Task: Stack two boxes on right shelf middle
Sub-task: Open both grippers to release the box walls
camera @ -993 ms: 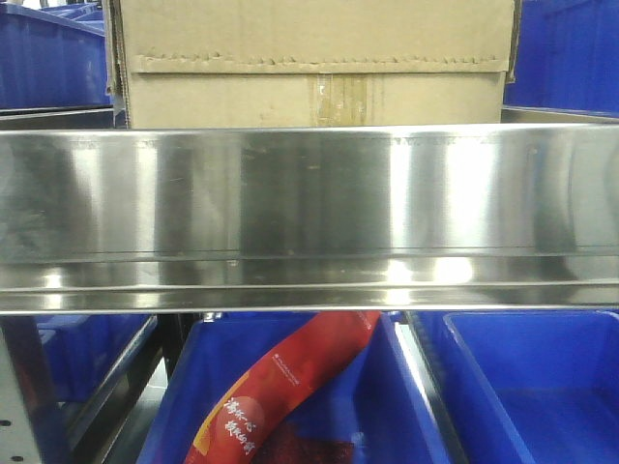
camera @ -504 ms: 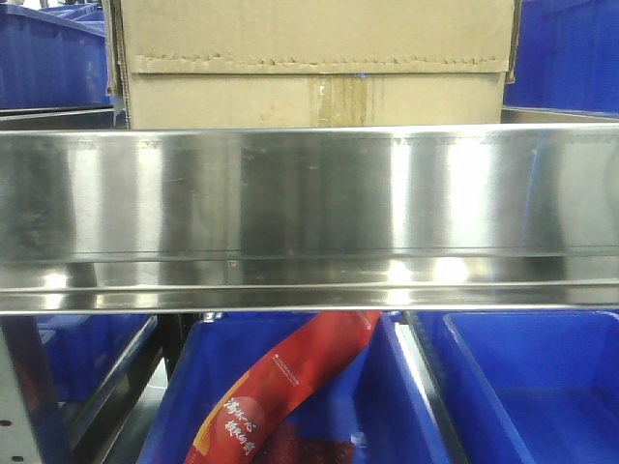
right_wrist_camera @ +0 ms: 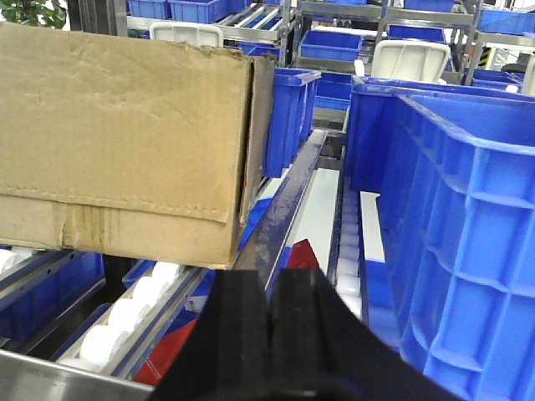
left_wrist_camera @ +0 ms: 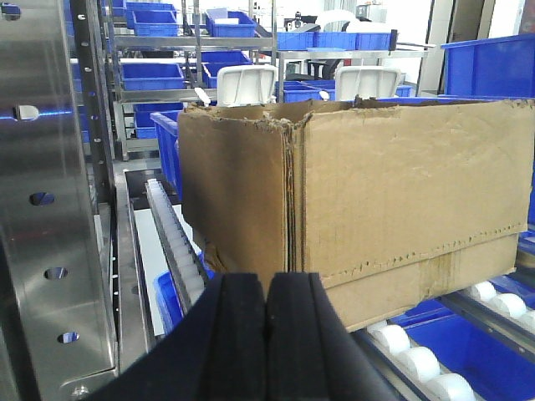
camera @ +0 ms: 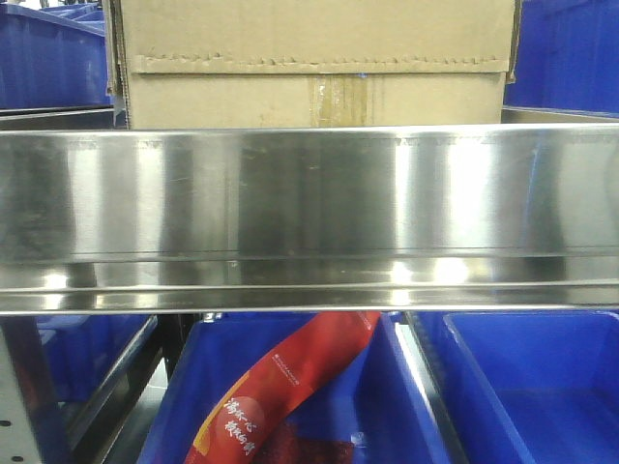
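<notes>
I see one box behind the shelf lip; both grippers closed, empty; second box unseen, stacking likely remains.

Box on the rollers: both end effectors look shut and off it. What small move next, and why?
Probably open both and bring them toward the box's side walls. The left end effector sits shut before its near corner, the right end effector shut off its other end; neither touches the box, which rests on the rollers.

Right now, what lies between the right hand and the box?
In the right wrist view, white rollers and a steel rail separate the shut right hand from the box.
</notes>
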Robot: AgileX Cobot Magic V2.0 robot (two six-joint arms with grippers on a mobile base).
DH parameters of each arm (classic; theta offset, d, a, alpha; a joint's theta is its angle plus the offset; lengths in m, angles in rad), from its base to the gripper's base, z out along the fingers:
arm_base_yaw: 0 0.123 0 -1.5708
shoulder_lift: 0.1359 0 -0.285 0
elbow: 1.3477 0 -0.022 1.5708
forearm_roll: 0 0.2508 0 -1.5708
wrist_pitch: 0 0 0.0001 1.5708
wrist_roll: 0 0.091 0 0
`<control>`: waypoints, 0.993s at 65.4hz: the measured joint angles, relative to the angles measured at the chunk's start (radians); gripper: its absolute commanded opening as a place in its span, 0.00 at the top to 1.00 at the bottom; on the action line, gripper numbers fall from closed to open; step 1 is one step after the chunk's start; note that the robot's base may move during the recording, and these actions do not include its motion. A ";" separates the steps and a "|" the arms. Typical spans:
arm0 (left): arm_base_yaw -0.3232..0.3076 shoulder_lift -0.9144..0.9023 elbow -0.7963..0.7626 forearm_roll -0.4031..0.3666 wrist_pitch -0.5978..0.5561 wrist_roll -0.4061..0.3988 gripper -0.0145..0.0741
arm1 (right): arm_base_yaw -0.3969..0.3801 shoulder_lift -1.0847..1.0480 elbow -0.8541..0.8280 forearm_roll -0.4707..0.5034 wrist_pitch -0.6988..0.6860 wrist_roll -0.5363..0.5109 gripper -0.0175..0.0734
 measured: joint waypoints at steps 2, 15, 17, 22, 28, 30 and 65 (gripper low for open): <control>0.000 0.000 0.000 0.000 0.000 0.000 0.96 | 0.000 0.000 0.000 0.000 0.000 0.000 0.98; 0.023 -0.010 0.016 -0.059 -0.007 0.026 0.96 | 0.000 0.000 0.000 0.000 0.000 0.000 0.98; 0.042 -0.026 0.029 -0.085 -0.009 0.066 0.96 | 0.000 0.000 0.000 0.000 0.000 0.000 0.98; 0.096 -0.070 0.060 -0.171 -0.015 0.157 0.96 | 0.000 0.000 0.000 0.000 0.000 0.000 0.98; 0.175 -0.143 0.131 -0.238 -0.028 0.246 0.96 | 0.000 0.000 0.000 0.000 0.000 0.000 0.98; 0.196 -0.168 0.156 -0.246 -0.035 0.257 0.96 | 0.000 0.000 0.000 0.000 0.000 0.000 0.98; 0.374 -0.388 0.507 -0.272 -0.207 0.289 0.96 | 0.000 -0.001 0.000 0.000 0.000 0.000 0.98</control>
